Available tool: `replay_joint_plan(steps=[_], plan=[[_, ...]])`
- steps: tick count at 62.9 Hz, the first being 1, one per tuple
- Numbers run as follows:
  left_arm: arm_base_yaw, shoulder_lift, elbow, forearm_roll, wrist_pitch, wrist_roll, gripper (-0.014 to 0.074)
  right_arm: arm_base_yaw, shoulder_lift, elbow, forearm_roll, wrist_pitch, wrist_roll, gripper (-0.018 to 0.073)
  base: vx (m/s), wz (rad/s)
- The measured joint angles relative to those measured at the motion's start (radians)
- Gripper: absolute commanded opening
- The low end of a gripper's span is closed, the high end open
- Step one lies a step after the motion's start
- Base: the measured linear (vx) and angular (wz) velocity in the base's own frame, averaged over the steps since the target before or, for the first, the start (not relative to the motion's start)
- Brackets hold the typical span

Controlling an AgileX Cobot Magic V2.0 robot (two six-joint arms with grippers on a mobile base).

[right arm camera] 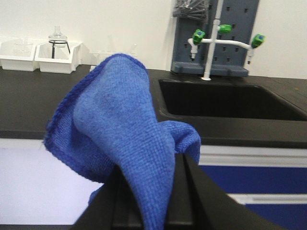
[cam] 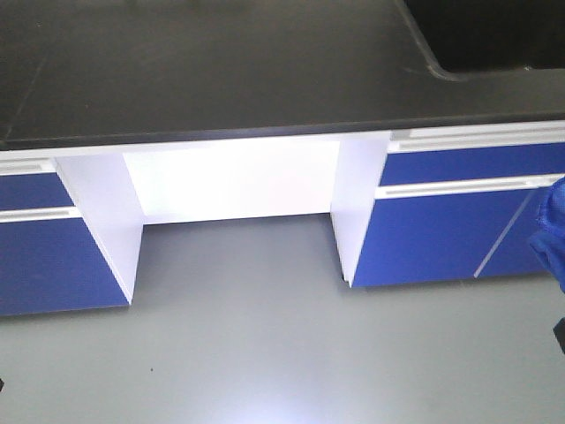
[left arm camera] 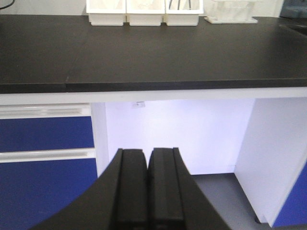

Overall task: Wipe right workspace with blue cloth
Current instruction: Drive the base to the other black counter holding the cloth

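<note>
The blue cloth (right arm camera: 120, 120) is pinched between the black fingers of my right gripper (right arm camera: 149, 164), which is shut on it. Its bunched folds stand up above the fingertips and fill the middle of the right wrist view. In the front view only a sliver of the blue cloth (cam: 553, 231) shows at the right edge, level with the cabinet fronts. My left gripper (left arm camera: 147, 152) is shut with nothing between its pads, held below the bench edge and facing the knee space. The right workspace is out of view.
Ahead is a black benchtop (cam: 221, 71) with a sunken sink (right arm camera: 225, 100), a grey rack with green-tipped taps (right arm camera: 216, 40) and white boxes (left arm camera: 144, 13) at the back. Below are blue drawer fronts (cam: 459, 230), a white knee space (cam: 234, 181) and grey floor (cam: 265, 344).
</note>
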Motion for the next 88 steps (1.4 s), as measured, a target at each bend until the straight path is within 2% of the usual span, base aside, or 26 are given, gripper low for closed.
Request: replay_joint_plan(steps=[24, 88], plan=[[0.0, 0.0, 0.0, 0.0, 0.0, 0.0, -0.0006, 0.0, 0.0, 0.0, 0.0, 0.0, 0.0, 0.0, -0.33, -0.42], [0.0, 0.0, 0.0, 0.0, 0.0, 0.0, -0.0006, 0.0, 0.0, 0.0, 0.0, 0.0, 0.0, 0.0, -0.2, -0.71]])
